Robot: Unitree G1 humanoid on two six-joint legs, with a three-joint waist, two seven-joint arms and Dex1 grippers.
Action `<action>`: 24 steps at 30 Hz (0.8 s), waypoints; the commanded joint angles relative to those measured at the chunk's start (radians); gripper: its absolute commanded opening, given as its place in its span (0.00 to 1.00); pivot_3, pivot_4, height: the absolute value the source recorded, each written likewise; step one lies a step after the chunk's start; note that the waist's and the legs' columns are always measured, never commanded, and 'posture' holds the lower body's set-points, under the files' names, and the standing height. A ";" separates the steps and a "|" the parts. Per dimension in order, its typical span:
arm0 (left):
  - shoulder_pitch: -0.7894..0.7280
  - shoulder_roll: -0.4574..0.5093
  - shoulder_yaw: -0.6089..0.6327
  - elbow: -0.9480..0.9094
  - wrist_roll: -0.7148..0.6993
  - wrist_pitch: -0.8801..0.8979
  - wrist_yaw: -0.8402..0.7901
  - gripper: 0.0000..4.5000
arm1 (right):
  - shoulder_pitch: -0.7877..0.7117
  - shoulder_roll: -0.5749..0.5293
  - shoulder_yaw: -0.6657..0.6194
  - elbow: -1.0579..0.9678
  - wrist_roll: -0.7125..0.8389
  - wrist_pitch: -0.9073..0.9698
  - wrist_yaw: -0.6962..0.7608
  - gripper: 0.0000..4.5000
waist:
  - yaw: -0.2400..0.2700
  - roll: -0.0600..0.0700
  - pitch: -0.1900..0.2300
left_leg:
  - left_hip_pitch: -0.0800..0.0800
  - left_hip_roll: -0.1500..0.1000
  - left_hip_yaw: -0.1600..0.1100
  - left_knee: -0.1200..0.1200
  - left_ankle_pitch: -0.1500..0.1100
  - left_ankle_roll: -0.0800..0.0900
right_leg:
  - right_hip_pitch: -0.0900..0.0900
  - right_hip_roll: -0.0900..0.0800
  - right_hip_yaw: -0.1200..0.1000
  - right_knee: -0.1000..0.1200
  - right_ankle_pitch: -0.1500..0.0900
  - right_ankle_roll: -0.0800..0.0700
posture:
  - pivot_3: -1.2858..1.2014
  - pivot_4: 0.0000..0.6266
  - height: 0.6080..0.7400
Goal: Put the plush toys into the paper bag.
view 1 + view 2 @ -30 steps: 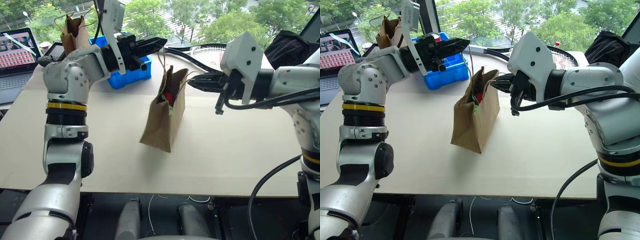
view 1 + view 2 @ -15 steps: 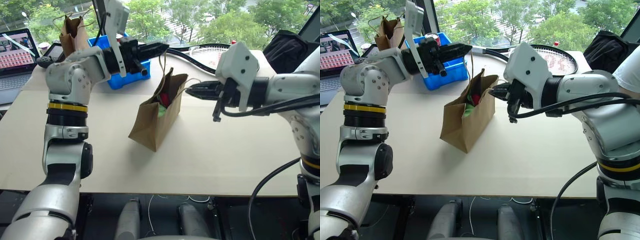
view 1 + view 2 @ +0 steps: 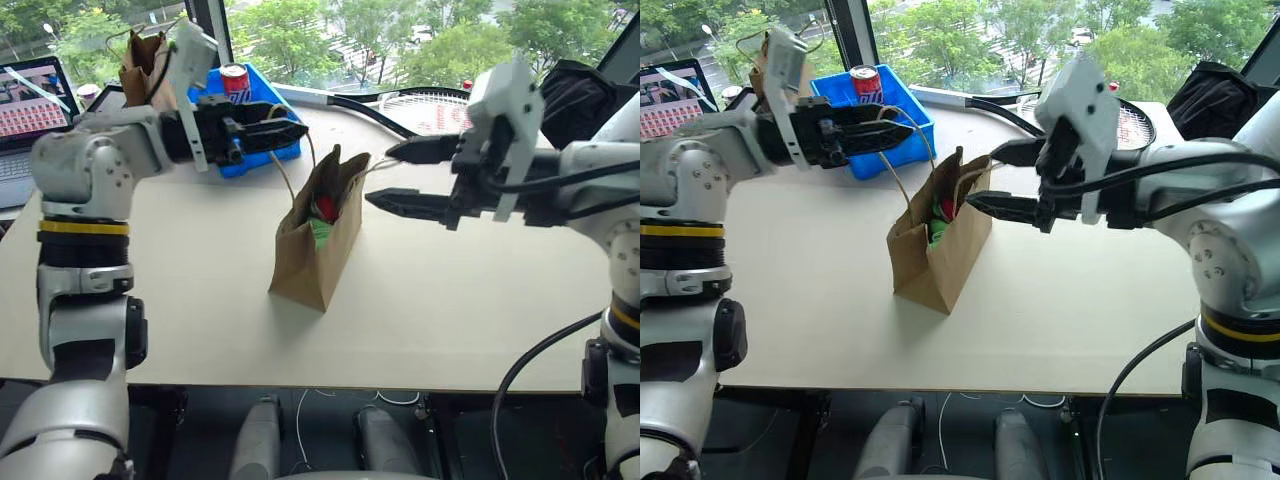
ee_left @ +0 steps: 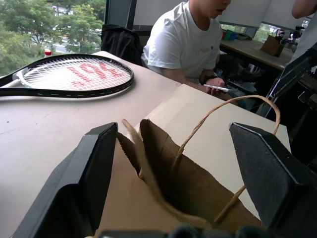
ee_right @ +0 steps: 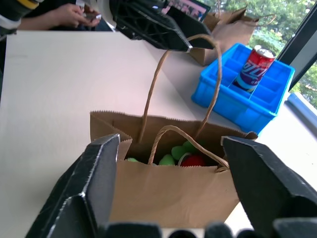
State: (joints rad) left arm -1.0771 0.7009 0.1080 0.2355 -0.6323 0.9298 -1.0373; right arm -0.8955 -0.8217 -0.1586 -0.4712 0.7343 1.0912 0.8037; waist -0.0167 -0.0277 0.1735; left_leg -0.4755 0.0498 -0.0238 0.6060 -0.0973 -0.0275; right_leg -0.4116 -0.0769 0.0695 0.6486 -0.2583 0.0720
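Paper bag (image 3: pixel 315 245) stands upright mid-worktop (image 3: pixel 200 300), mouth open, plush toys (image 5: pixel 185 156) inside: red and green visible. Left claw (image 3: pixel 290 132) open, hovering just behind the bag's top. Right claw (image 3: pixel 385 176) open, fingers spread beside the bag mouth, gripping nothing. Twine handles (image 5: pixel 183 89) stick up free. Blue bin (image 3: pixel 875 125) with soda can (image 3: pixel 866 84) behind.

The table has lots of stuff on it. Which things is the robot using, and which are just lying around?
Using:
paper bag
red toy inside it
green toy inside it

Lying around:
blue tray
soda can
tennis racket
second brown bag
laptop
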 commanded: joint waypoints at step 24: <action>0.698 0.001 0.051 -0.684 -0.091 -0.051 0.165 1.00 | 0.336 0.231 0.280 0.044 -0.226 -0.279 -0.215 0.01 | -0.002 0.000 0.000 | 0.000 0.003 0.003 0.002 0.001 0.001 | -0.001 0.001 0.001 0.000 0.003 -0.003 | 0.52 0.24 0.93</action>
State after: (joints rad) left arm -0.3712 0.7089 0.1422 -0.3994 -0.7093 0.8773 -0.9220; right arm -0.5416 -0.6163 0.1120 -0.4266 0.5457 0.8702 0.6168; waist -0.0186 -0.0279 0.1734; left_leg -0.4756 0.0523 -0.0217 0.6080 -0.0967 -0.0267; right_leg -0.4125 -0.0758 0.0703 0.6486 -0.2555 0.0697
